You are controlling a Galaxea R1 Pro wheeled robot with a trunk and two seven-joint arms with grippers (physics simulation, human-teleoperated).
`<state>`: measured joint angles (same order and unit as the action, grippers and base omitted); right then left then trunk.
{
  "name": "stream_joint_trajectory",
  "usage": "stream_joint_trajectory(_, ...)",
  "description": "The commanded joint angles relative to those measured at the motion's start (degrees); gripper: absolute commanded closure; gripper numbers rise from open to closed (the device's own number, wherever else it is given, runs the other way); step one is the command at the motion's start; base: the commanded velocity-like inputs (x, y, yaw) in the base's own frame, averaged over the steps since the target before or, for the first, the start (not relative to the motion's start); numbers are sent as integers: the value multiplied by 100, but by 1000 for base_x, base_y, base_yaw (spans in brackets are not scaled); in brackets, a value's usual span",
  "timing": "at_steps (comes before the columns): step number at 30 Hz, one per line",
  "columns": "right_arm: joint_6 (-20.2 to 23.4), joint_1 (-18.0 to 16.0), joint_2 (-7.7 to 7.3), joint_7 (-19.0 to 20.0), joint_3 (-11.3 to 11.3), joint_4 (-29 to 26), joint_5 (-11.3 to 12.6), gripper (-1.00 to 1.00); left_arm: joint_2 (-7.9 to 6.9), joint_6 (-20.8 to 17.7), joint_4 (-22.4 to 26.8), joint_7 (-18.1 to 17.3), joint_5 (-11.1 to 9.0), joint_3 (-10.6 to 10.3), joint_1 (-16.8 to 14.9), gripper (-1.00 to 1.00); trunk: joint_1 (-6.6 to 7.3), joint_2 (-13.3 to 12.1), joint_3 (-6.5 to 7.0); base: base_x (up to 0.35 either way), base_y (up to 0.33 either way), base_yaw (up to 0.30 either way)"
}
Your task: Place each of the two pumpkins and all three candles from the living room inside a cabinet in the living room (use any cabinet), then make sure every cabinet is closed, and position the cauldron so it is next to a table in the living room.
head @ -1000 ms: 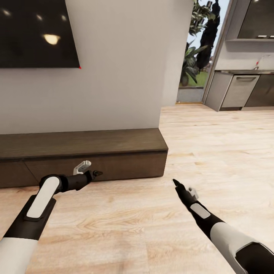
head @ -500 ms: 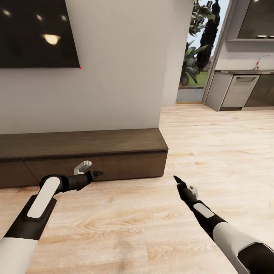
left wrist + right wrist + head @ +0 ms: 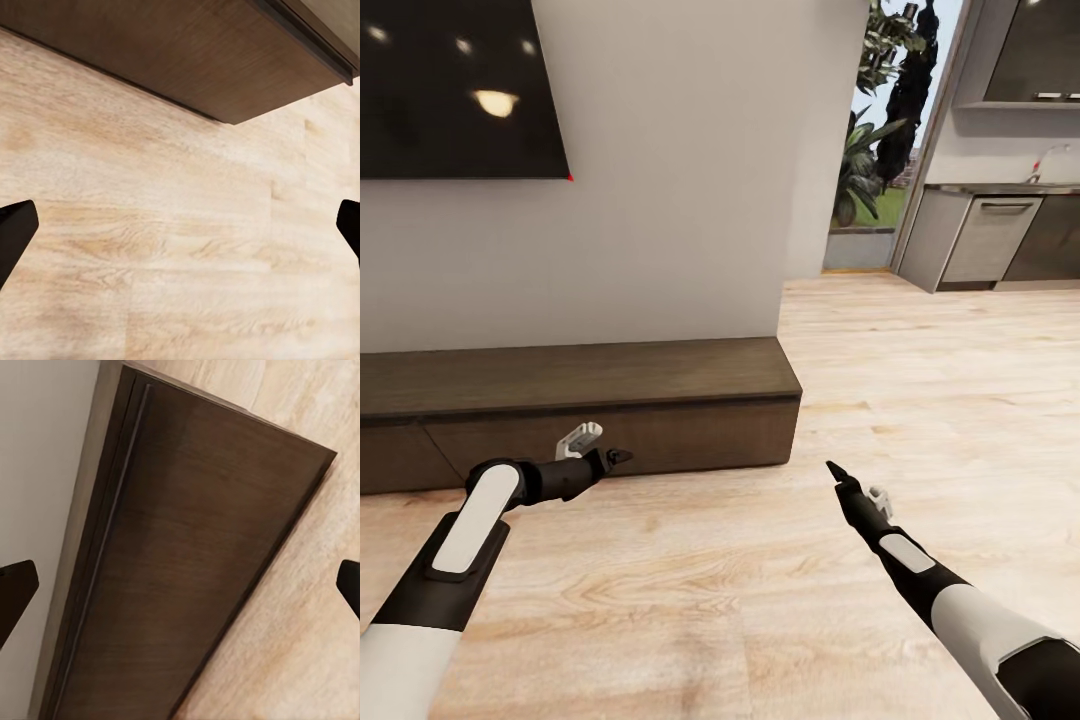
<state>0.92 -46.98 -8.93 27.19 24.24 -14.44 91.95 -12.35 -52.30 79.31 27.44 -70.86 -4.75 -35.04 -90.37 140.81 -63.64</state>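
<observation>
One cabinet [image 3: 580, 405] shows: a long, low, dark-brown wood unit set against the pale wall [image 3: 680, 180], its flat fronts all shut flush. A dark screen [image 3: 455, 85] hangs on the wall above it. Light wood floor [image 3: 760, 600] spreads in front and runs on to the right, where grey kitchen units [image 3: 985, 240] with a bar handle stand beside a glass opening with plants and trees [image 3: 860, 170] beyond it.

Two arms reach out low over the floor. The left arm bends at the elbow and points forward and slightly right, bringing the left gripper [image 3: 618, 457] just in front of the cabinet's lower front, close to it; contact cannot be told. In the left wrist view the two dark fingertips [image 3: 15, 232] sit at opposite edges, so the jaws stand wide apart with nothing between them, over bare floor and the cabinet's end corner [image 3: 225, 67].

The right arm stretches forward and leftward, the right gripper [image 3: 833, 468] hanging above the floor, well apart from the cabinet's right end. Its wrist view looks at the cabinet's front [image 3: 187, 570], the fingertips [image 3: 15, 585] likewise spread wide, empty.
</observation>
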Motion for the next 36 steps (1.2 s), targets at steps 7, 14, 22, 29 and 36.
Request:
stream_joint_trajectory(7,-3,-4,3,51,62,3,12,-100,-4,0,5,60,-60,-8,-3,-100,1,2,-5,0,0,0)
stream_joint_trajectory(14,-76,-4,5,243,26,-2,4,-100,-4,0,5,60,-60,-8,-3,-100,1,2,-5,43,0,0)
stream_joint_trajectory(22,-205,-4,32,693,47,10,29,-100,-8,-31,0,-160,-180,-8,-5,-100,1,2,-5,222,0,0)
stream_joint_trajectory(29,-11,-3,73,-152,17,85,89,-100,-38,-460,-18,-444,-1009,5,-1,-100,1,2,-5,224,0,0)
stream_joint_trajectory(36,929,-3,84,-452,69,102,16,-100,-457,-507,-10,-459,-2678,-19,90,-100,1,2,-5,36,0,0)
